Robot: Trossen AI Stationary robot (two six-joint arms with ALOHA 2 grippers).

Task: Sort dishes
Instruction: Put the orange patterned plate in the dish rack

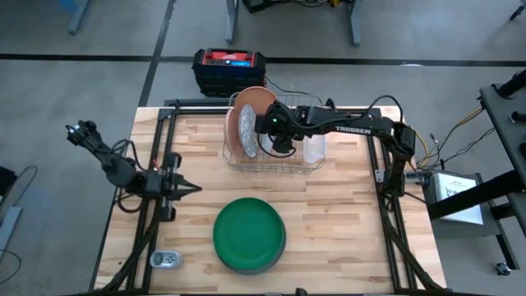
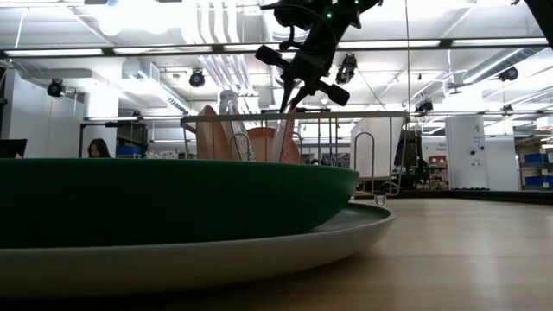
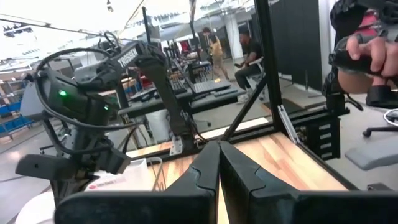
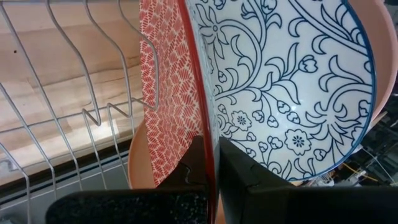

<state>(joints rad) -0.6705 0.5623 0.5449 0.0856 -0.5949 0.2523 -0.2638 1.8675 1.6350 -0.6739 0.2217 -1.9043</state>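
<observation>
Two fingers of the right gripper [image 4: 211,165] are pinched on the upright red-patterned plate [image 4: 165,106], edge-on in the wire rack [image 1: 275,160]. The left gripper [image 1: 191,189] is held pressed together, well apart

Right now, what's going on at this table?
The right tool is shut on the rim of the red-and-white patterned plate, which stands upright in the wire rack beside a blue floral plate. The left tool waits, shut, at the table's left. A dark green plate lies stacked on a grey one up front.
</observation>
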